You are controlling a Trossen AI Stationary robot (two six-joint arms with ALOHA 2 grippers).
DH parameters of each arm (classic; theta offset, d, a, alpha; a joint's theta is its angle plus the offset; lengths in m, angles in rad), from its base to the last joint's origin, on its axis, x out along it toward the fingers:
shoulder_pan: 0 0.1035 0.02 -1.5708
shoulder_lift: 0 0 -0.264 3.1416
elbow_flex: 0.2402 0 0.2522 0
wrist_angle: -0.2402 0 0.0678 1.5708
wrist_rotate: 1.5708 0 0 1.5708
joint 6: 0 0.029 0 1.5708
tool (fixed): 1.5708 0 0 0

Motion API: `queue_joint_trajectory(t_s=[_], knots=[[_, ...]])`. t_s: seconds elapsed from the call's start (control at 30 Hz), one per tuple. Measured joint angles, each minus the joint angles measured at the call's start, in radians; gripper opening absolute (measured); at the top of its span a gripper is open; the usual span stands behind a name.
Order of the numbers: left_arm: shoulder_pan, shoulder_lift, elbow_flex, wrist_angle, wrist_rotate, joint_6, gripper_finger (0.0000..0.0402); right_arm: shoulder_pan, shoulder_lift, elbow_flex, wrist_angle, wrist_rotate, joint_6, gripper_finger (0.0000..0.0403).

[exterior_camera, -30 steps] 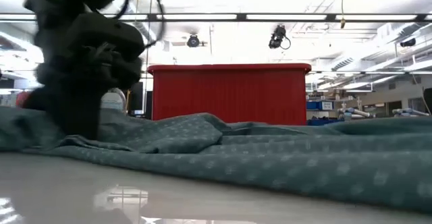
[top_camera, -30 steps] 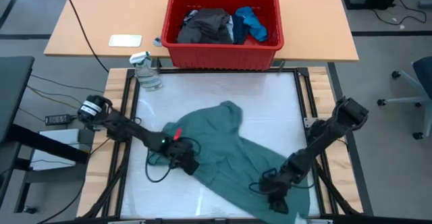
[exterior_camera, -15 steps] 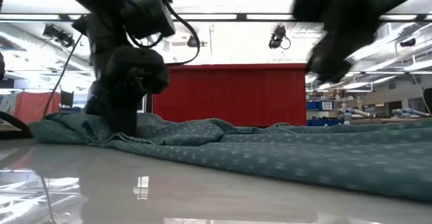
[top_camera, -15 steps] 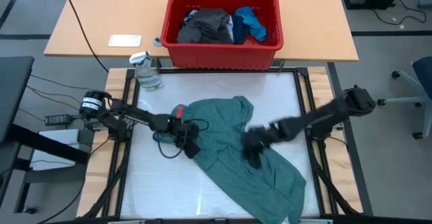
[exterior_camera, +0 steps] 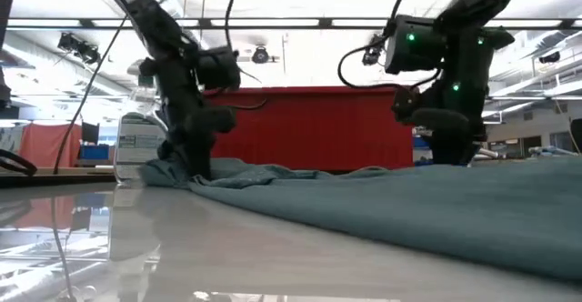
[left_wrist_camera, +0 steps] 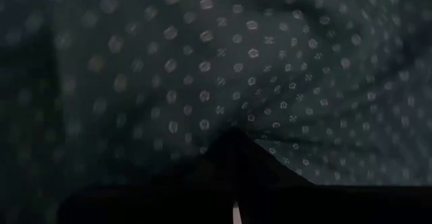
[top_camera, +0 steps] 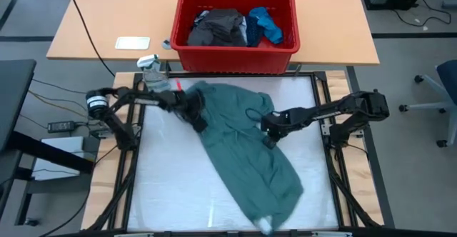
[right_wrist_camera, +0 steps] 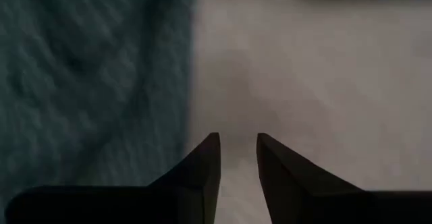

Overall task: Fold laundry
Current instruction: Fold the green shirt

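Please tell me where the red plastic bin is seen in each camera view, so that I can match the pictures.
High view: red bin at top centre, on the wooden table beyond the white work surface.
Low view: its red wall fills the middle background, between the two arms.
Left wrist view: not in it.
Right wrist view: not in it.
Shared landmark: the teal-green shirt, lying in front of the bin.

The large teal-green shirt [top_camera: 246,155] is lying rumpled and stretched diagonally across the white table, while the dark grey piece [top_camera: 216,26] and small bright blue piece [top_camera: 266,23] are sitting heaped together.
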Motion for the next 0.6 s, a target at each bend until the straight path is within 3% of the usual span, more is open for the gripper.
queue_joint_trajectory(t_s=[0.23,0.33,0.47,0.6], knots=[[0.241,0.005,0.033,-0.017,-0.013,0.102,0.0002,0.005,-0.095,0.002,0.115,-0.153,0.112,0.0103],[0.291,0.005,0.079,-0.068,0.044,0.123,0.0005,0.048,-0.147,0.002,0.119,-0.168,0.127,0.0103],[0.283,-0.019,0.126,-0.184,0.193,0.107,0.0029,0.135,-0.183,0.002,0.117,-0.155,0.127,0.0103],[0.154,-0.129,0.138,-0.209,0.221,0.007,0.0067,0.239,-0.171,-0.001,0.118,-0.134,0.128,0.0103]])
